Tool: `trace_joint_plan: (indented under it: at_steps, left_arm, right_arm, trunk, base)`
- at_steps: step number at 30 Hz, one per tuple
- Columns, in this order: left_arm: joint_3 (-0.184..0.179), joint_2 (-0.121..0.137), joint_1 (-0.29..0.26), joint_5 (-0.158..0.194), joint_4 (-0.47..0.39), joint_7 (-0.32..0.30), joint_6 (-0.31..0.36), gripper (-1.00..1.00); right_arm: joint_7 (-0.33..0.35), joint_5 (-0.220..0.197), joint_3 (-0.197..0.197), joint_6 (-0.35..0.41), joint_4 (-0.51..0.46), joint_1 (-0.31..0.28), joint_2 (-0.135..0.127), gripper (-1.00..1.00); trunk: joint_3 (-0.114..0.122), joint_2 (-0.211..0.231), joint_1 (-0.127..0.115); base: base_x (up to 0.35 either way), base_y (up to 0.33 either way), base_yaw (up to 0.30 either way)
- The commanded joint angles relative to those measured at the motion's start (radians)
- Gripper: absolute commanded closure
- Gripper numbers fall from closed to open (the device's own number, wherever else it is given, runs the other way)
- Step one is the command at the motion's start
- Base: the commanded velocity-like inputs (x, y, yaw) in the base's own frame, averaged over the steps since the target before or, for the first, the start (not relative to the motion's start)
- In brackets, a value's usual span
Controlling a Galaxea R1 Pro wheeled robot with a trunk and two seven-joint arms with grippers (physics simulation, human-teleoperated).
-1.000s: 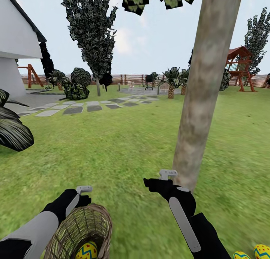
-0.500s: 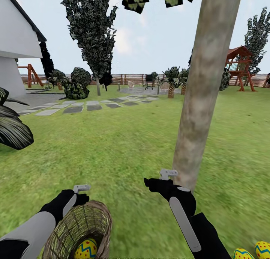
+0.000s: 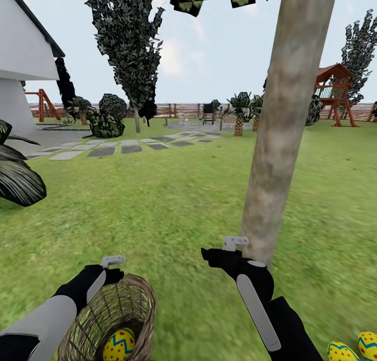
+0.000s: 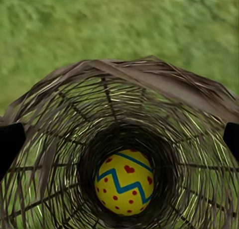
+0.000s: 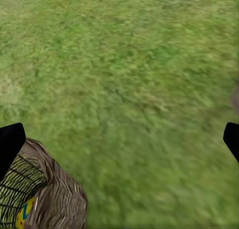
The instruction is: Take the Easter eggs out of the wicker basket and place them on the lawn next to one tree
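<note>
The brown wicker basket (image 3: 112, 316) stands upright on the lawn (image 3: 167, 204) at the bottom left, with one yellow Easter egg (image 3: 119, 345) inside. My left gripper (image 3: 104, 272) sits at its far rim. The left wrist view looks down the basket (image 4: 74, 104) at the zigzag-banded egg (image 4: 124, 189), the left gripper (image 4: 119, 139) open with fingertips (image 4: 9, 144) wide apart. My right gripper (image 3: 220, 256) hovers open and empty over grass just in front of the tree (image 3: 283, 125). Two more eggs (image 3: 343, 352) (image 3: 368, 345) lie on the grass at the bottom right.
The right wrist view has the open right gripper (image 5: 119, 139) over grass and the basket (image 5: 50, 199) at one corner. A dark palm (image 3: 15, 178) stands at the left, a stepping-stone path (image 3: 120, 146) and white house (image 3: 21, 63) beyond, and a red playset (image 3: 335, 94) at the far right.
My left gripper and the basket have shifted slightly to the left and the egg inside has moved a little. The view has drifted slightly. The right arm has held still.
</note>
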Motion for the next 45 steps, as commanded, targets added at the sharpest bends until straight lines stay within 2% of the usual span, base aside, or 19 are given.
trace_joint_plan:
  at_steps: [1, 15, 45]
  left_arm:
    - [-0.008, 0.001, -0.001, 0.011, -0.002, 0.007, 0.004, -1.0]
    - [-0.008, 0.0, 0.0, 0.013, 0.043, 0.007, -0.011, -1.0]
    - [-0.008, 0.0, 0.0, 0.014, 0.047, 0.007, -0.014, -1.0]
  right_arm:
    - [-0.01, -0.01, 0.001, 0.002, -0.001, -0.001, 0.0, -1.0]
    - [-0.01, -0.01, 0.0, 0.002, -0.001, -0.001, 0.0, -1.0]
    - [-0.012, -0.01, 0.0, 0.002, -0.001, 0.0, 0.001, -1.0]
  trunk:
    - [-0.004, -0.008, 0.004]
    - [-0.048, -0.106, 0.057]
    - [-0.142, -0.316, 0.172]
  base:
    - [0.0, 0.0, 0.0]
    - [0.0, 0.0, 0.0]
    - [0.0, 0.0, 0.0]
